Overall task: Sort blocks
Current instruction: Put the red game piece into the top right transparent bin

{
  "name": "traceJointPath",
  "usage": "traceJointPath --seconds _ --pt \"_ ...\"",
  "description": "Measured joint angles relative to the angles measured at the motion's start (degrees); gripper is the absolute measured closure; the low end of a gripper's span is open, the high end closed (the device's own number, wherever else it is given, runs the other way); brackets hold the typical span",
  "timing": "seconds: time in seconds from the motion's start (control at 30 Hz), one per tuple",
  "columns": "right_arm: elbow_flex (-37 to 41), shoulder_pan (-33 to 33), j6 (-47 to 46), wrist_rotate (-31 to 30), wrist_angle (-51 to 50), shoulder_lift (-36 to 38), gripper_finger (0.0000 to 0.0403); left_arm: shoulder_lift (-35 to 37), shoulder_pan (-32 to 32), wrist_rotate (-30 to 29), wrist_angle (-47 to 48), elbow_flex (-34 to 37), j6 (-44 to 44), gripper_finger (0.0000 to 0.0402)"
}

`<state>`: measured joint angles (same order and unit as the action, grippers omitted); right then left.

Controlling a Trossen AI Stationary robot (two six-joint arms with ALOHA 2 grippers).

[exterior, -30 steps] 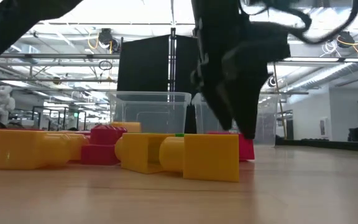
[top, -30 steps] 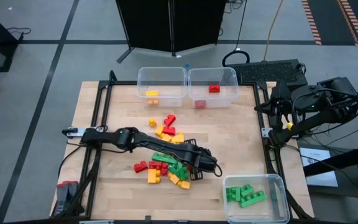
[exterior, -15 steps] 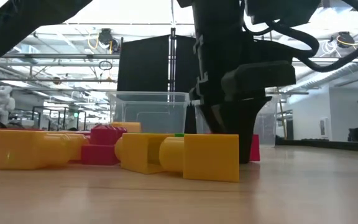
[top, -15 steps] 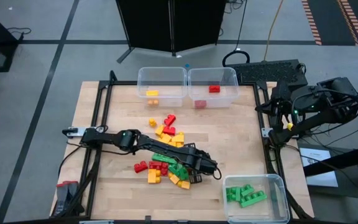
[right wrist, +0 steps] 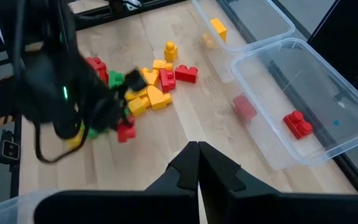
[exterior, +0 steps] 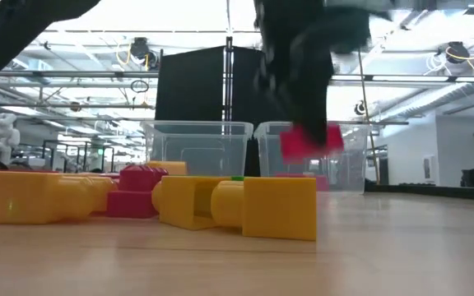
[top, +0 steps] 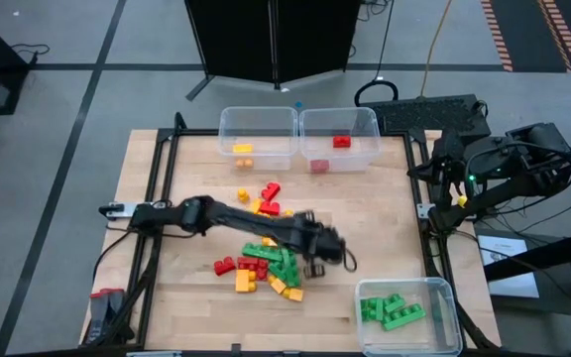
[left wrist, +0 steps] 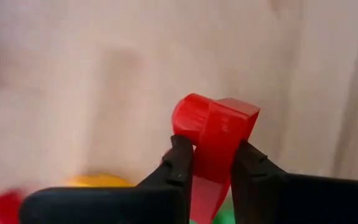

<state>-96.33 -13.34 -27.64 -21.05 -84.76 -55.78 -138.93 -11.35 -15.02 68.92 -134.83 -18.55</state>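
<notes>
A small red block, probably light, rigid and slick-sided, is pinched across its flat faces by the left gripper and hangs clear of the table, just beside the mixed pile. The right gripper, fingers together, waits off the table's edge.

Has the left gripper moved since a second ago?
Yes. The left gripper has lifted off the table with a red block, which now hangs above the yellow block in the low view.
</notes>
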Motion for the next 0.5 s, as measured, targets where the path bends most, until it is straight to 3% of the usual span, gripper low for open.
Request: traceJointPath --seconds 0.33,0.5 --pt "0.0 0.0 0.5 -0.1 0.0 0.0 0.0401 13.4 10.3 -21.1 -16.0 -0.2 7.5 0.0363" --pt "0.0 0.0 0.9 -0.1 0.0 0.0 0.0401 14.8 18.2 -23.2 -29.2 -0.2 9.1 0.0363"
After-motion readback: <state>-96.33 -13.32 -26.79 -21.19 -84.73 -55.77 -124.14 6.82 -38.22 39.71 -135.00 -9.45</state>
